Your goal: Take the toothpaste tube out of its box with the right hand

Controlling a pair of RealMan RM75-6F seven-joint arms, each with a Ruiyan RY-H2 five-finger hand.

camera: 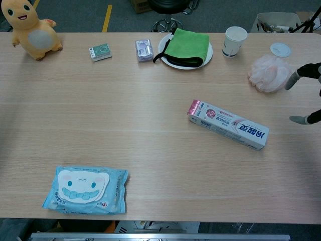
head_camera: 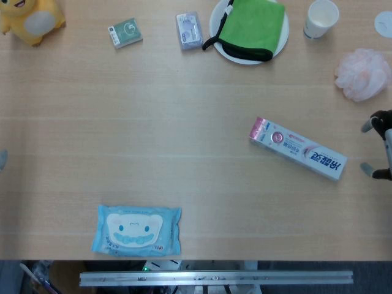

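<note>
One toothpaste box (head_camera: 298, 149) lies flat on the wooden surface (head_camera: 153, 141), right of the middle, set slantwise with its pink end toward the centre and its far end pointing at the right edge. Nothing touches it, and its end flaps look closed, so no tube shows.

Just beyond that far end, the right hand (head_camera: 380, 147) pokes in at the right edge; only a few fingertips (camera: 292, 80) are visible, spread apart with nothing between them, near the box but apart from it. At the left edge of the head view a small grey sliver, perhaps the left hand (head_camera: 3, 158), peeks in; I cannot tell how its fingers lie.

A pale pink bath pouf (head_camera: 361, 74) sits near the right hand, toward the far side. Along the far edge stand a paper cup (head_camera: 321, 18), a white plate (head_camera: 245, 56) carrying a folded green cloth (head_camera: 252, 24), a small lilac packet (head_camera: 189, 30), a green packet (head_camera: 125, 32) and a yellow plush toy (head_camera: 27, 17). A blue pack of wet wipes (head_camera: 139, 230) lies by the near edge, left of centre.
</note>
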